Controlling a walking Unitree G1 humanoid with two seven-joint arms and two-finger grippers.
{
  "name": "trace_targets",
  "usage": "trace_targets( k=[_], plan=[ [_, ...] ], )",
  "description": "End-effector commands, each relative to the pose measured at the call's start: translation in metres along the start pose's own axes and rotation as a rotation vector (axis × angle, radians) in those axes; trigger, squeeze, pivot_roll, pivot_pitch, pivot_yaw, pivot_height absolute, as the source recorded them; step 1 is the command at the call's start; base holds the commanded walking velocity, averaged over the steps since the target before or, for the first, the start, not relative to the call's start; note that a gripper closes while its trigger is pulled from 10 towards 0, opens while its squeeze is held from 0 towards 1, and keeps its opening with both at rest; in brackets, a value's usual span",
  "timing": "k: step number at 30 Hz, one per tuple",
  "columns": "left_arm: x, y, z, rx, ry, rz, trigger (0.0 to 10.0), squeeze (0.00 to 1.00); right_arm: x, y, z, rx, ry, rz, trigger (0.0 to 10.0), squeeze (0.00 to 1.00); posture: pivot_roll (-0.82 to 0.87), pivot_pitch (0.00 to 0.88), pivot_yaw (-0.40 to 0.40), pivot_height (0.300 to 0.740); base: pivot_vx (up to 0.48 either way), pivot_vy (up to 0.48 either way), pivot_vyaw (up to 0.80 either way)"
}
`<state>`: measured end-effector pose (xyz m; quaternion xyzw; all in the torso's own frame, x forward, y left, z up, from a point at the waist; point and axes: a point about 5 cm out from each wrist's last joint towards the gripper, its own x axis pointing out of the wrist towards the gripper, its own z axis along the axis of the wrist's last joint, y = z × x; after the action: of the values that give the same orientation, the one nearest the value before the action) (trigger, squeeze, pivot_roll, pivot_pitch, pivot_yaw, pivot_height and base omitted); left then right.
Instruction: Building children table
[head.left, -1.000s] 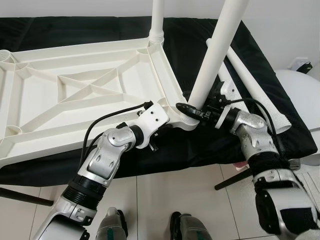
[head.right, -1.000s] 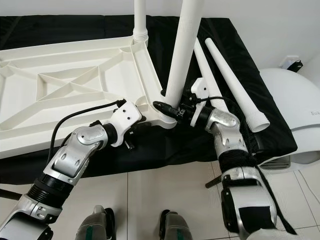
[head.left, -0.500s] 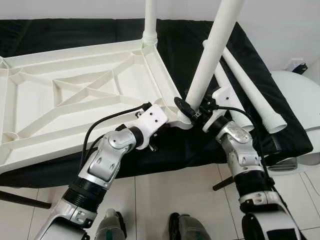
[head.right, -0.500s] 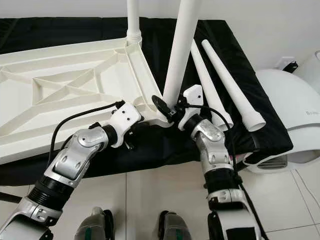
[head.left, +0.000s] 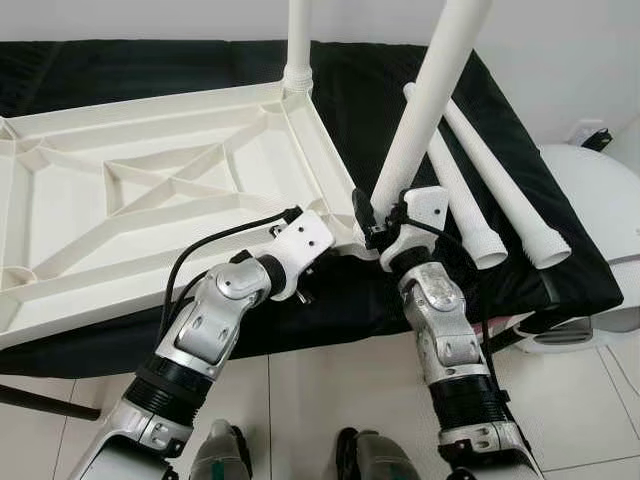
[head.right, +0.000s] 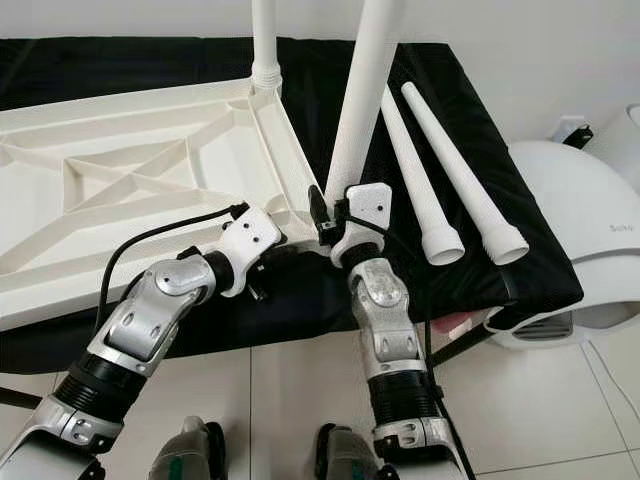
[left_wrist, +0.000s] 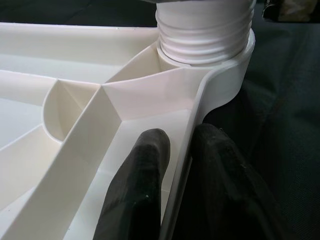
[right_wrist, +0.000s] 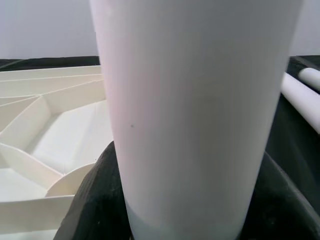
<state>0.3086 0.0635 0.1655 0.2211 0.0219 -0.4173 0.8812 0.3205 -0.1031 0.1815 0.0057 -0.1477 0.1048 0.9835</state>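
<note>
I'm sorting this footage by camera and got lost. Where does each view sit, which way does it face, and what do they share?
Left eye view: on the head, looking down at the upturned tabletop on black cloth; both silver arms show.
Right eye view: the other eye, same scene, with two loose legs.
Left wrist view: along the left pincer, its fingers either side of the tabletop's rim.
Right wrist view: along the right pincer, around the upright leg.
Shared: that leg and part of the tabletop.

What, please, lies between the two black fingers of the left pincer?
The thin outer side wall of the upturned white plastic tabletop stands between the left pincer's fingers, just below the corner socket holding a threaded leg; the left wrist view shows it.
</note>
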Motion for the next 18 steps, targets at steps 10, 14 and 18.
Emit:
trace_targets(
  k=[10, 14, 18],
  plan=[
    [-0.0017, -0.0069, -0.0092, -0.003, 0.038, -0.023, 10.0, 0.0, -0.0067, 0.0023, -0.0063, -0.013, 0.067, -0.124, 10.0, 0.0, 0.06, 0.104, -0.049, 0.74, 0.0, 0.0, 0.0],
    [-0.0018, -0.0068, -0.0092, -0.003, 0.038, -0.022, 10.0, 0.0, -0.0074, 0.0012, -0.0053, -0.004, 0.061, -0.117, 10.0, 0.77, 0.06, 0.104, -0.047, 0.74, 0.0, 0.0, 0.0],
    [-0.002, -0.0068, -0.0093, -0.003, 0.038, -0.024, 10.0, 0.0, -0.0066, -0.0019, -0.0037, 0.005, 0.06, -0.088, 10.0, 1.0, 0.05, 0.106, -0.044, 0.74, 0.0, 0.0, 0.0]
  ],
)
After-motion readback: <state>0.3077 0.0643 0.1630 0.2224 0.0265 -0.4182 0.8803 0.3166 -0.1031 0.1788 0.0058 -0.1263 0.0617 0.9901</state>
